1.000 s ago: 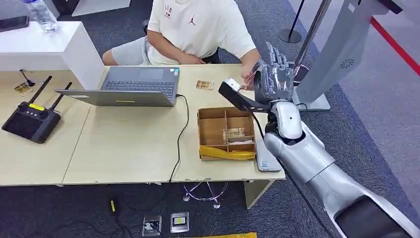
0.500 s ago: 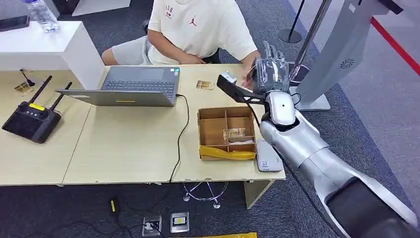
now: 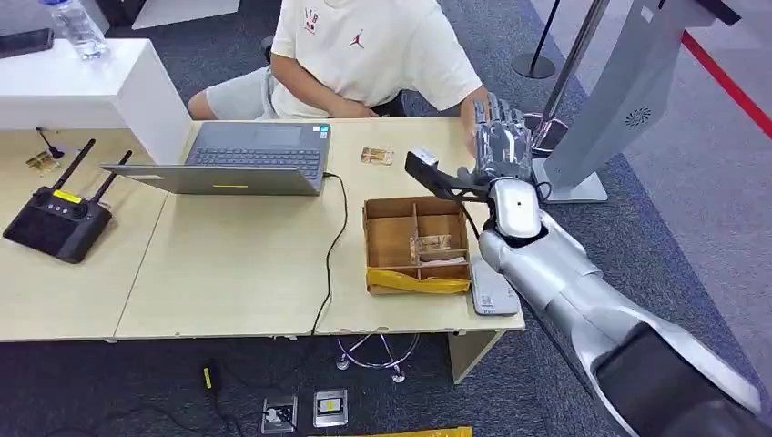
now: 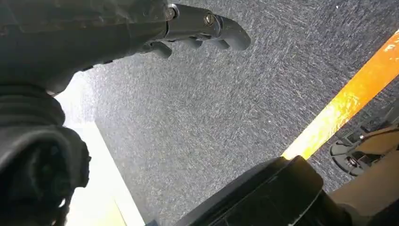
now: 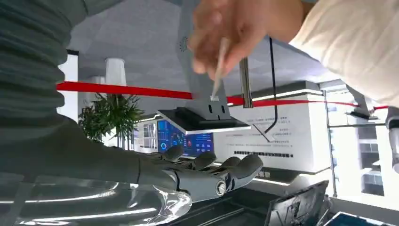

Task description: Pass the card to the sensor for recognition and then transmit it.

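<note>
My right hand [image 3: 502, 146] is raised over the table's far right corner, fingers spread, palm bare. In the right wrist view its fingers [image 5: 207, 172] lie open with nothing in them. Just beyond them a person's hand [image 5: 235, 33] pinches a thin card [image 5: 219, 61], seen edge-on and apart from my hand. In the head view that person's hand [image 3: 472, 107] sits right behind my fingers. A white flat sensor [image 3: 492, 291] lies at the table's front right edge. My left hand [image 4: 197, 26] hangs over grey carpet, fingers loosely extended, holding nothing.
A cardboard divider box [image 3: 387, 238] with a card [image 3: 431, 243] in it stands in front of my right arm. Another card [image 3: 375, 156] lies by the laptop [image 3: 246, 159]. A black controller [image 3: 56, 218] sits far left. A grey stand [image 3: 628, 91] rises on the right.
My right hand has drifted slightly left and turned its fingers more upright. The person's hand, earlier level with my fingers at the card, has drawn back a little behind them.
</note>
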